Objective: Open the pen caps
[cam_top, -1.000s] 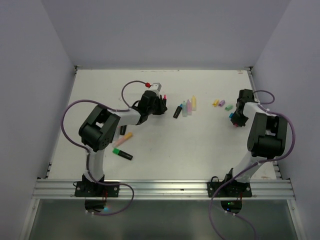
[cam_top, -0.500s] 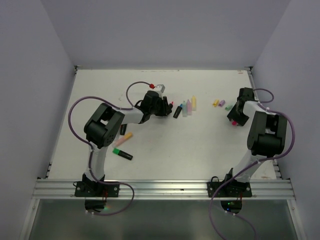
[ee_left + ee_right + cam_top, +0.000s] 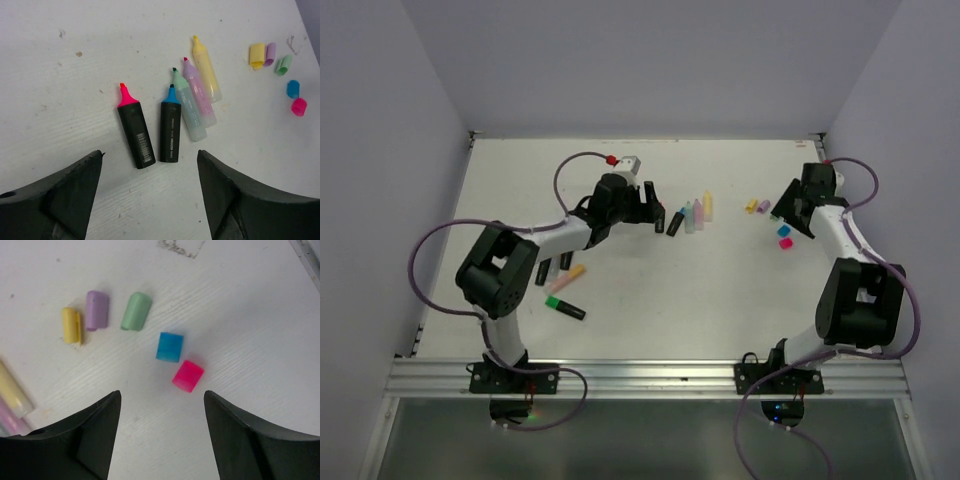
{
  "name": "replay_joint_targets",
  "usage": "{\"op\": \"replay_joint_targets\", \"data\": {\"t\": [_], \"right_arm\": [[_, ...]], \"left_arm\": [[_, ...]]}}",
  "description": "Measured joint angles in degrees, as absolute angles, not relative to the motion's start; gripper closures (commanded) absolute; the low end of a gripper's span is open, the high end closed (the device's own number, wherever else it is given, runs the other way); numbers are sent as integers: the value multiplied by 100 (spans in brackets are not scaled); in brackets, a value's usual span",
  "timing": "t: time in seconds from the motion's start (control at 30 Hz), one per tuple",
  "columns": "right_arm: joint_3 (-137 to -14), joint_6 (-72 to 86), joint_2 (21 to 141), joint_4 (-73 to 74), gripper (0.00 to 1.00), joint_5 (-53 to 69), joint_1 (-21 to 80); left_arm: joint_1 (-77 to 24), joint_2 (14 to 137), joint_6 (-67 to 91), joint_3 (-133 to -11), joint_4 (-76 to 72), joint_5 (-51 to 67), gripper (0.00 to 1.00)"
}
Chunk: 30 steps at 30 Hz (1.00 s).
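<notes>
White table point(image 3: 720, 300): five uncapped pens point(image 3: 170, 127) and five loose caps point(image 3: 169, 346) lie unobstructed. Left gripper point(image 3: 149, 165) and right gripper point(image 3: 162, 400) gape, empty. Left arm point(image 3: 555, 235) partly hides other pens.

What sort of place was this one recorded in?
Probably a lab test cell: a white table boxed in by plain walls, two robot arms bolted to a metal rail, highlighters and loose caps.

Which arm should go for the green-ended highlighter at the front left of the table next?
Left. The green-ended highlighter lies on the left arm's side, and the left gripper is open and empty. The right gripper, also open, hovers over the loose caps at the far right.
</notes>
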State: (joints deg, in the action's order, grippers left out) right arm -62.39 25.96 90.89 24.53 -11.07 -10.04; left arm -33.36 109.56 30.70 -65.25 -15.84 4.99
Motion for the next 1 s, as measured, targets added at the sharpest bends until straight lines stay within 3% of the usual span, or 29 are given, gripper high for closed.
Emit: {"op": "replay_joint_targets", "data": {"t": [0.37, 0.5, 1.0], "right_arm": [[-6235, 2582, 8047, 2641, 30, -548, 1288], [-6176, 2580, 8025, 2580, 30, -276, 1737], [-5940, 2412, 8086, 2438, 30, 169, 2314]], "left_arm": [[-3310, 8208, 2936, -4665, -642, -980, 15], [-3273, 7590, 3055, -3789, -167, -1441, 4], [-2801, 7981, 3199, -3964, 834, -2215, 9]]}}
